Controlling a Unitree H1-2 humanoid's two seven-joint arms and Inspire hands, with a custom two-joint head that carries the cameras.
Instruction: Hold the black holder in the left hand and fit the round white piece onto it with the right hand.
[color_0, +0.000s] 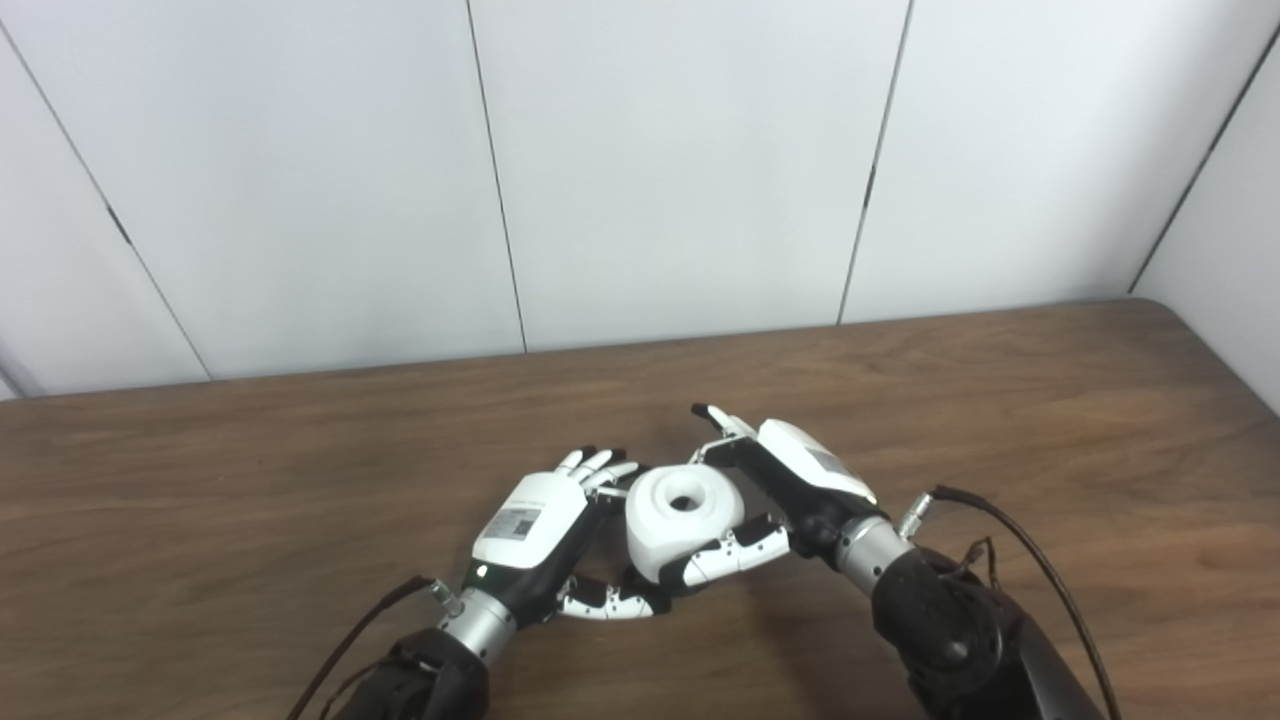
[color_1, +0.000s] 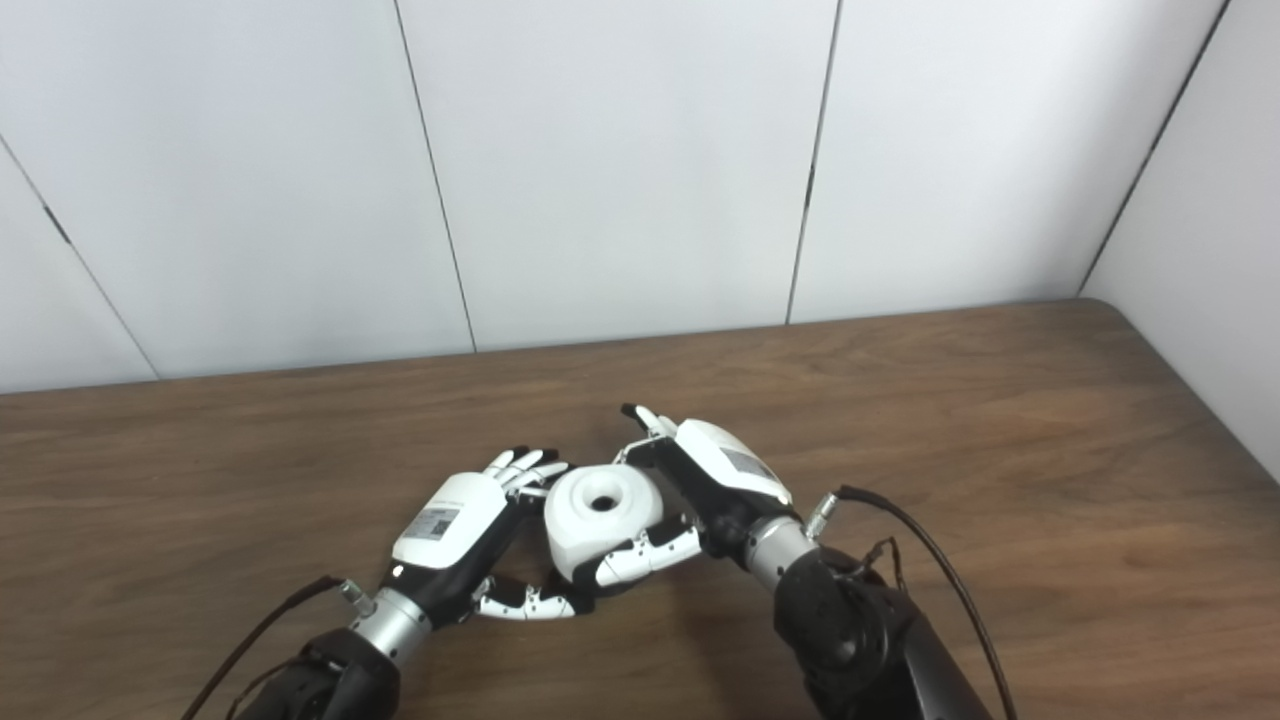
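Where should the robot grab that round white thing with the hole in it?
By its smooth outer wall, probably, coming from the right side. The round white piece sits hole-up between both hands, so the right hand can wrap thumb and fingers around its sides and leave the hole free.

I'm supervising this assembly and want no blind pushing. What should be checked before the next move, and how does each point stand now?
1. Right hand grips the round white piece: ok, thumb and fingers on opposite sides.
2. Left hand holds the black holder: cannot tell, the piece hides it.
3. Piece's centre hole faces up: ok.
4. Piece seated fully: cannot tell.
5. Table around the hands free of obstacles: ok.
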